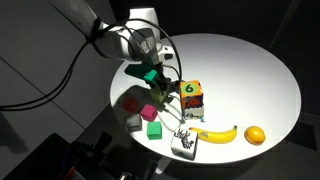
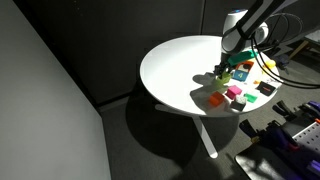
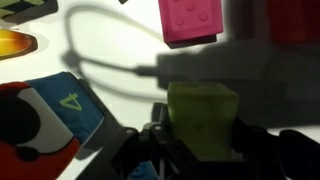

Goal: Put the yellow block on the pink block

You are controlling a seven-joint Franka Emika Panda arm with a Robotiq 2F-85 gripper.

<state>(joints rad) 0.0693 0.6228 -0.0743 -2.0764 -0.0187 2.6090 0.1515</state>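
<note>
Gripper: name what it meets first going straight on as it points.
Likely bare table, the held yellow block touching first. In the wrist view the pink block lies off the line of the gripper, though depth is unclear.

Dark room; overhead light whitens the round surface (image 1: 250, 70) in both exterior views, which are small and grainy. The wrist view is dim and blurred, the near yellow block (image 3: 203, 120) soft-edged, with broad shadows
</note>
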